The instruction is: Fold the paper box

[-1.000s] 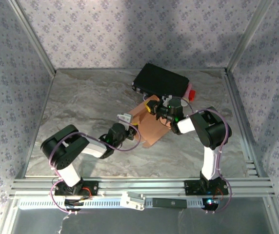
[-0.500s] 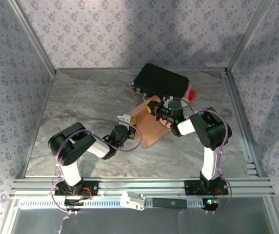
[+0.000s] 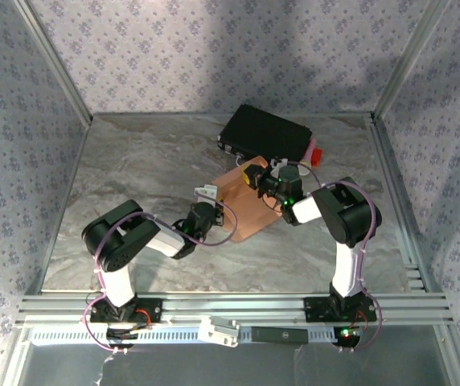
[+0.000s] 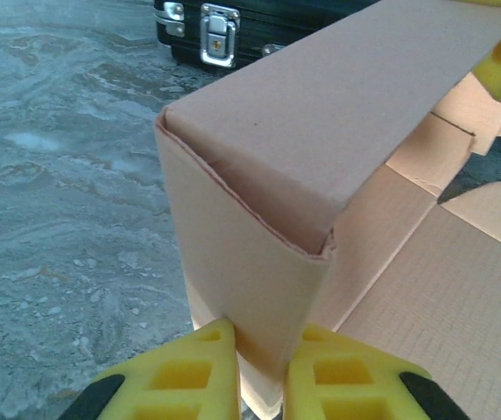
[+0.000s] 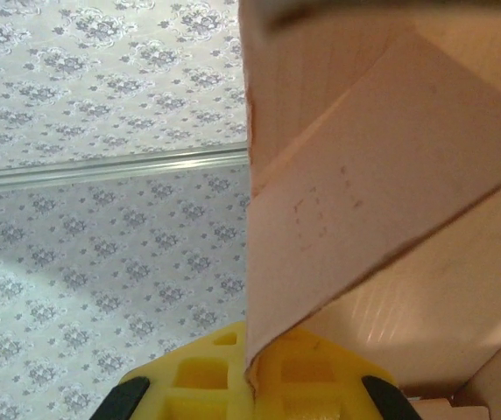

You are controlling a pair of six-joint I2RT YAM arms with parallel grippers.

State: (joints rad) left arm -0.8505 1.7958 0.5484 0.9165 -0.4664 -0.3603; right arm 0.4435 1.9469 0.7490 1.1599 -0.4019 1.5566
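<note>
The paper box (image 3: 242,205) is a salmon-brown cardboard sheet, partly folded, lying mid-table between both arms. My left gripper (image 3: 207,195) is at its near-left edge, shut on an upright folded flap (image 4: 259,289) with the yellow fingers (image 4: 189,376) pinching it from both sides. A long side panel (image 4: 338,114) bends over from that flap toward the far right. My right gripper (image 3: 256,178) is at the sheet's far-right edge, shut on a cardboard flap (image 5: 321,219) that rises from between its yellow pads (image 5: 321,372).
A black hard case (image 3: 264,133) with metal latches (image 4: 218,31) lies just behind the sheet, a small red object (image 3: 316,153) at its right end. Marble tabletop (image 3: 133,177) stretches to the left. Patterned walls and metal rails enclose the table.
My left gripper has moved right and slightly forward along the sheet's left edge, its elbow swinging inward. The sheet's left flap has been raised. The right gripper has barely moved.
</note>
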